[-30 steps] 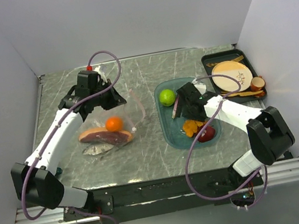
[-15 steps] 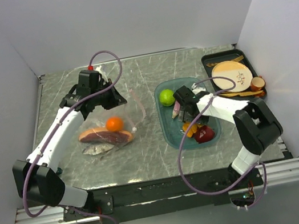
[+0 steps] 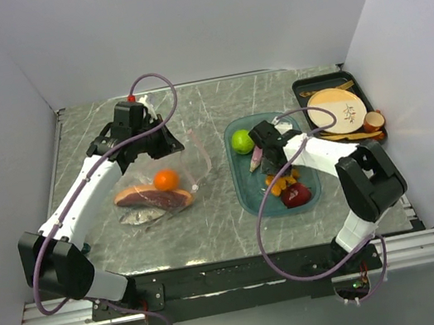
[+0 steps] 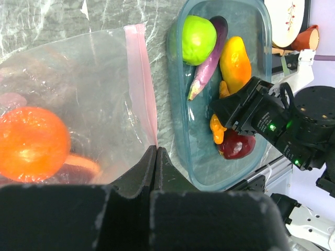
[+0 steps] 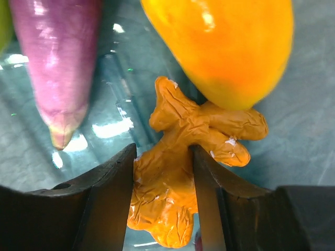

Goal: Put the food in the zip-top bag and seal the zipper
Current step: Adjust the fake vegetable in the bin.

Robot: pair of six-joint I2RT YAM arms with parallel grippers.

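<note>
1. Right tool (image 5: 163, 152) has shifted slightly left within the tray (image 3: 247, 191) and now grips an orange bit (image 5: 167, 209).
2. Left tool (image 4: 156, 152) stays clenched on the bag (image 4: 89, 78) beside its zipper (image 4: 140, 73).
3. Orange (image 3: 166, 179) lies in the bag on the bench (image 3: 212, 231).

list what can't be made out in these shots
Left wrist: the left gripper blocks the lower part of the bag; the right arm covers part of the apple.
Top: the pink strip is too thin to judge.
</note>
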